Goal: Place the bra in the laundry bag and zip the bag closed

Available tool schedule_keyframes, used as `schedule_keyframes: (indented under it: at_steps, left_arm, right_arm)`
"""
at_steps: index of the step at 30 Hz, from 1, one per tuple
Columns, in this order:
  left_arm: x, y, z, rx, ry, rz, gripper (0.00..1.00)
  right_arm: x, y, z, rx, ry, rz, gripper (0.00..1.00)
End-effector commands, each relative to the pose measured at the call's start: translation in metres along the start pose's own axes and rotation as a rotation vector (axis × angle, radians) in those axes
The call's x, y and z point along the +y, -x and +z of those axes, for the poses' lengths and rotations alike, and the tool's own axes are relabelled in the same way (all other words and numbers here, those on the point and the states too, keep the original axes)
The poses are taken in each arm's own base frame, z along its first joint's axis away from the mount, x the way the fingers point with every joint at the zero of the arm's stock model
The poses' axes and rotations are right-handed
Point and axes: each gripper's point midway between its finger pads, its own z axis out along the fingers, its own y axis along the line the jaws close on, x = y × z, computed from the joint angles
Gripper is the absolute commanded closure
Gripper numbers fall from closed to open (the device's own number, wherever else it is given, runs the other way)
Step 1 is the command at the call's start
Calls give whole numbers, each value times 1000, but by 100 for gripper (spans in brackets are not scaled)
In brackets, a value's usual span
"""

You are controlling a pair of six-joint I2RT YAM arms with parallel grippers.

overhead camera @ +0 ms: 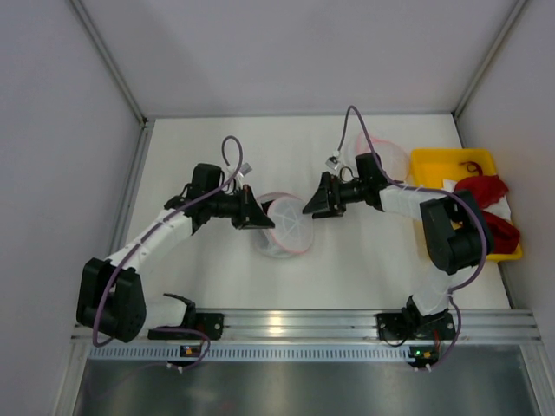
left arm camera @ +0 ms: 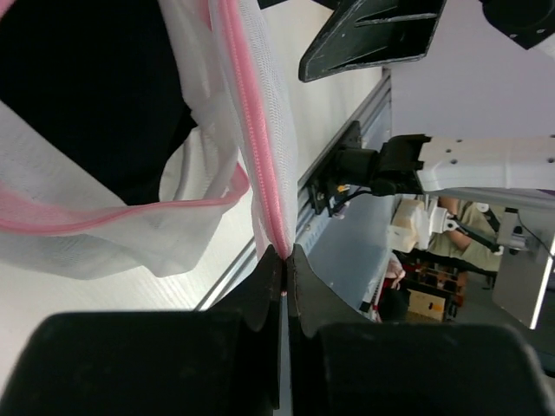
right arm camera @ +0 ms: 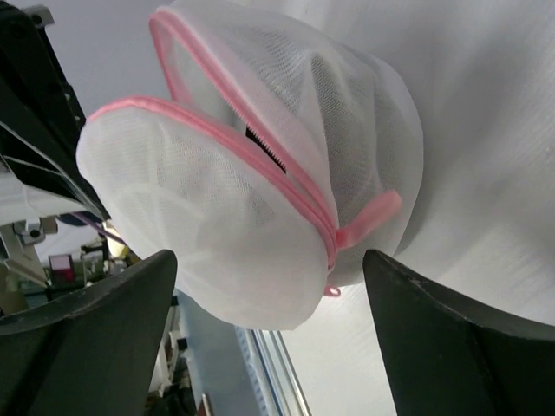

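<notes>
Laundry bag [right arm camera: 260, 199]: round pouch of fine translucent white mesh, puffed into a soft dome, resting on the table [overhead camera: 347, 269] between the two grippers.
Zip trim [left arm camera: 251, 130]: pink ribbed band around the rim; a short gap shows dark in the right wrist view, and one edge sags loose in the left wrist view.
Bra [left arm camera: 87, 95]: matte black fabric inside the pouch, seen as a dark mass behind the mesh.
Left gripper [left arm camera: 284, 264]: black fingers pressed together, pinching the pink trim at the pouch's edge.
Right gripper [overhead camera: 312, 206]: fingers spread wide, holding nothing, close beside the pouch's far side.
Yellow tray [overhead camera: 425, 169]: glossy plastic, at the right edge, holding crumpled red garments [overhead camera: 490, 195].
Second mesh pouch [overhead camera: 390, 156]: white with pink rim, partly hidden behind the right arm.
</notes>
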Motion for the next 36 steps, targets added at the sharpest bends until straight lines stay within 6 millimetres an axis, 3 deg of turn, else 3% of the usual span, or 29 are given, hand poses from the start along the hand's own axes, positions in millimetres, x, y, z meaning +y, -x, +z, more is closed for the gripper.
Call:
schedule_keyframes:
  at_steps: [1,8,13,21,25,29,36]
  left_arm:
    - [-38,15,-14,-17,-125,19,100]
    - [-49,35,-29,16,-262,-64,100]
    - [-60,38,-33,125,-378,-82,100]
    - [-59,49,-38,144,-425,-48,100]
    - [-59,53,-43,134,-435,-29,100]
    - [-54,54,-44,128,-435,-29,100]
    - [-46,57,-40,129,-433,-37,100]
  right_arm:
    - [39,18,-10,-17,54,-179,9]
    - [50,16,-17,5,91,-202,1]
    - [42,13,-14,17,101,-174,0]
    - [35,28,-3,-28,160,-137,1]
    - [20,23,2,-27,148,-105,1]
    - [20,17,0,-24,150,-84,1]
    - [51,11,-3,-32,281,-86,1]
